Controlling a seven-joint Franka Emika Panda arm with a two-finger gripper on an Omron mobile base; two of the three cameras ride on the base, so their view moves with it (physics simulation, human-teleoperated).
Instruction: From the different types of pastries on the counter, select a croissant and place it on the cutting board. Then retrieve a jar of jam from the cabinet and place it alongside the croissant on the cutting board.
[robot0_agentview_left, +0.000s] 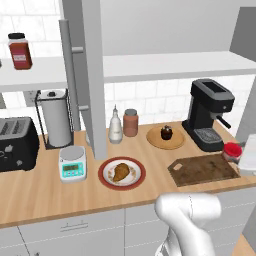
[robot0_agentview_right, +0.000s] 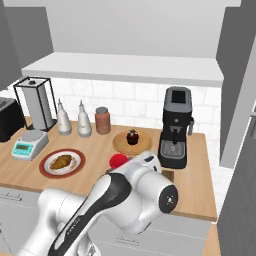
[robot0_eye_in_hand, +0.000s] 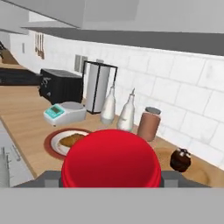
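My gripper (robot0_eye_in_hand: 109, 178) is shut on the jar of jam (robot0_eye_in_hand: 109, 161), a squat red jar that looms large between the dark fingertips (robot0_eye_in_hand: 171, 176). In the left base view the jar of jam (robot0_agentview_left: 232, 150) hangs just off the right end of the dark cutting board (robot0_agentview_left: 202, 169), beside my white hand. The golden croissant (robot0_agentview_left: 120, 172) lies on the red-rimmed plate (robot0_agentview_left: 107, 182), left of the board. The chocolate cupcake (robot0_agentview_left: 166, 133) sits on a round wooden plate (robot0_agentview_left: 155, 142). My arm hides most of the board in the right base view, where the croissant (robot0_agentview_right: 62, 161) and jar (robot0_agentview_right: 118, 160) show.
A black coffee machine (robot0_agentview_left: 207, 112) stands behind the board. The open grey cabinet door (robot0_agentview_left: 94, 75) juts out over the counter (robot0_agentview_left: 40, 192). A bottle (robot0_agentview_left: 115, 127), brown canister (robot0_agentview_left: 130, 122), scale (robot0_agentview_left: 72, 162), paper-towel holder (robot0_agentview_left: 54, 117) and toaster (robot0_agentview_left: 17, 145) line the left.
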